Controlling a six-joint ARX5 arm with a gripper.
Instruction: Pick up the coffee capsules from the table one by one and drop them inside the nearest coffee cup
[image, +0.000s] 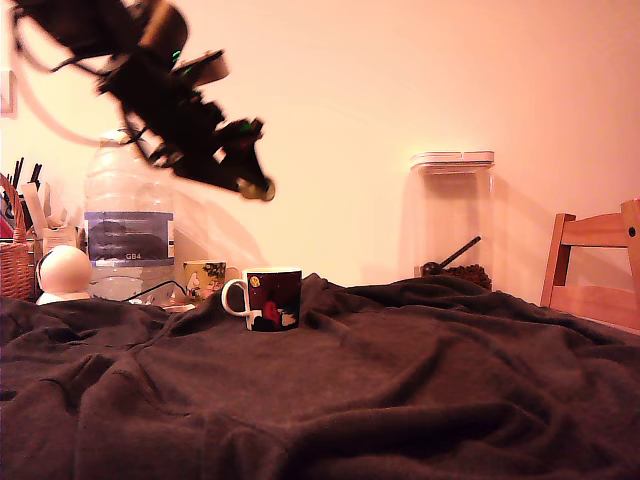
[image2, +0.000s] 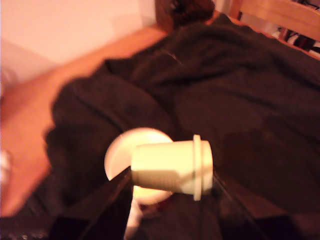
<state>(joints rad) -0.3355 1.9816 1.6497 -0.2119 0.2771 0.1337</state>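
**Capsule held in the air above the cup**

The capsule (image2: 170, 167) is seen clamped sideways between the dark fingers of the gripper (image: 262, 189), raised well above the table (image: 400, 400). In the wrist view it is blurred, and the white rim of the cup (image: 268, 298) shows directly behind it; the cup's inside is mostly hidden, so no contents can be told. In the exterior view the capsule is only a small pale spot at the gripper tip.

The cup stands on the cloth near the table's far edge, handle toward the exterior view's left. Behind it a second mug (image: 204, 278) is partly hidden. A large water bottle (image: 128, 215) is seen at the far left, a clear lidded jar (image: 454, 215) with a dark scoop and dark contents at the far right, and a chair (image: 597, 265) is cut off by the frame.
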